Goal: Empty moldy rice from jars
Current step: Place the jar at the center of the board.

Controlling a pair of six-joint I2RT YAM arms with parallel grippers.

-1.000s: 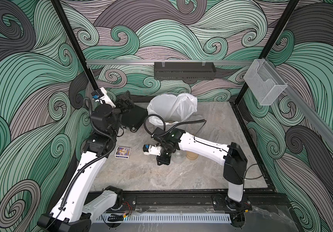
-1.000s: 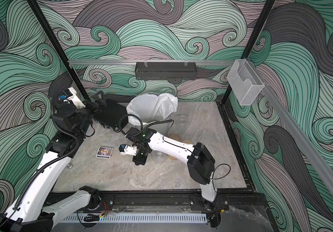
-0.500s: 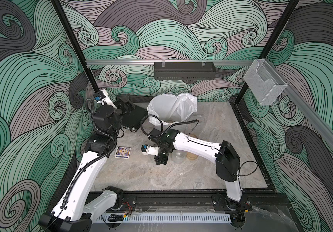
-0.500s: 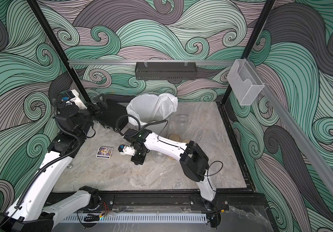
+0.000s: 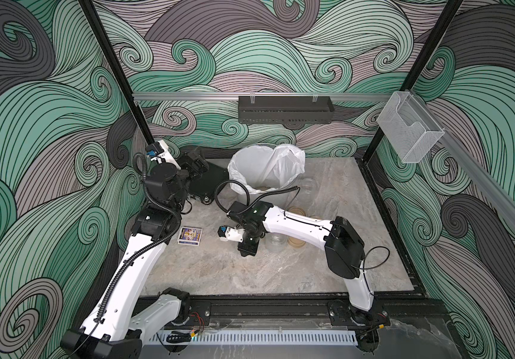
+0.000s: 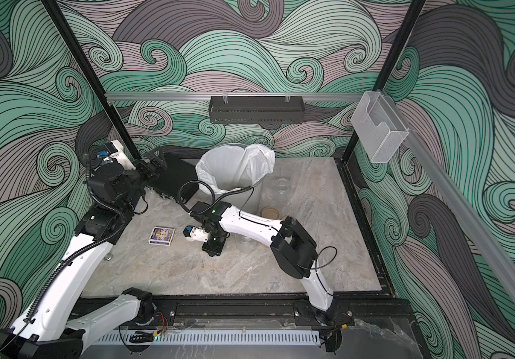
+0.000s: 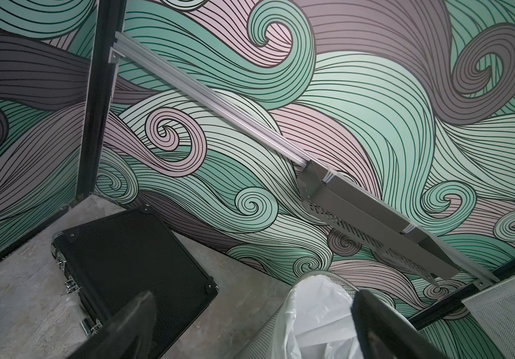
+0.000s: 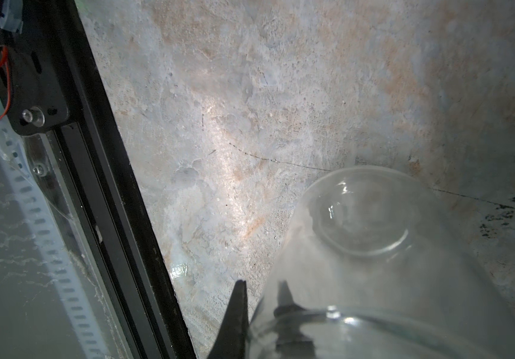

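The right tool [image 8: 262, 283] stays pinched on the rim of an empty clear jar [image 8: 365, 223], one finger inside and one outside, mid-frame above the tabletop [image 5: 250, 273]. Its elbow [image 5: 341, 245] has swung leftward. Only the wrist view shows that grip. The left tool [image 7: 253, 295] gapes empty, left of the bin [image 5: 243, 167]. Both top views show two jars, the second jar [image 5: 308, 185] right of the bin. A top view shows two tan lids [image 5: 296, 212].

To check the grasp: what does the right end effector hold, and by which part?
A clear jar, by its rim wall: one finger outside, one inside.
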